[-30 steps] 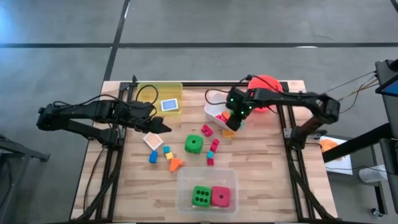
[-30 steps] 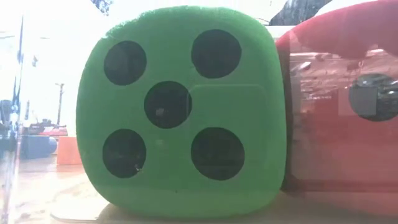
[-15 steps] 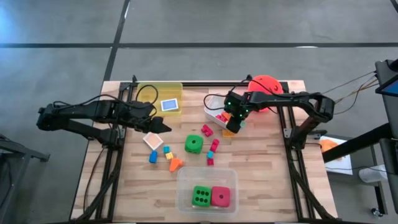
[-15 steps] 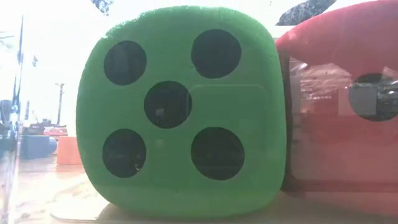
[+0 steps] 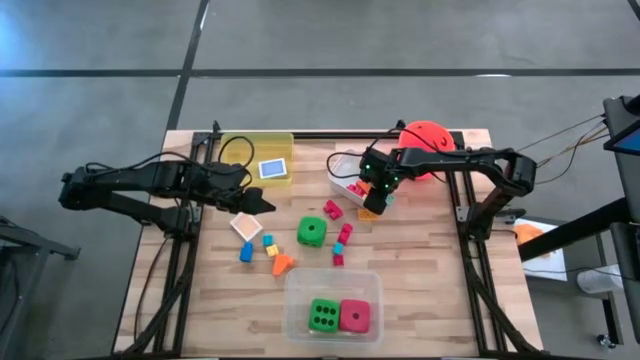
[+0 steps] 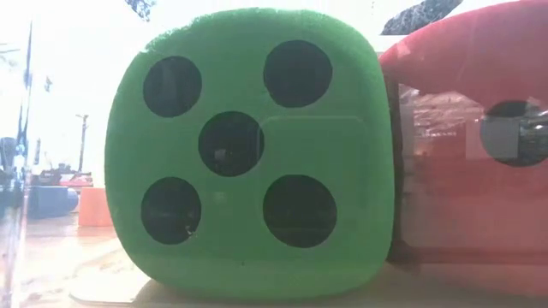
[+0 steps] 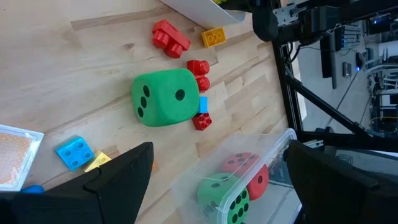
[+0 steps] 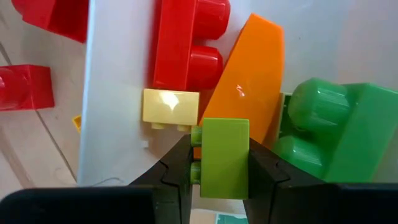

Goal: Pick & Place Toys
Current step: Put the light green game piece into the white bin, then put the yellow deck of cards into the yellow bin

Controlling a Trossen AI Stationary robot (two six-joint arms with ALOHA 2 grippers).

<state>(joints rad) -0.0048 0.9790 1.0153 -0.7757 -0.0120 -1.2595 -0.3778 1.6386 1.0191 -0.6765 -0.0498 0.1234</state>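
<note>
txt: none legible | labels: none | dice (image 5: 311, 232): pips only, no numerals

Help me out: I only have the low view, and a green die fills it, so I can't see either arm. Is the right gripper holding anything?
Observer: Yes. The right gripper is shut on a light green block, over the white tub.
Operator: What is already in that tub?
Observer: The right wrist view shows a red block, an orange wedge and a larger green block inside.
Operator: And the left arm?
Observer: The left gripper is open, beside the beige tile, holding nothing.
</note>
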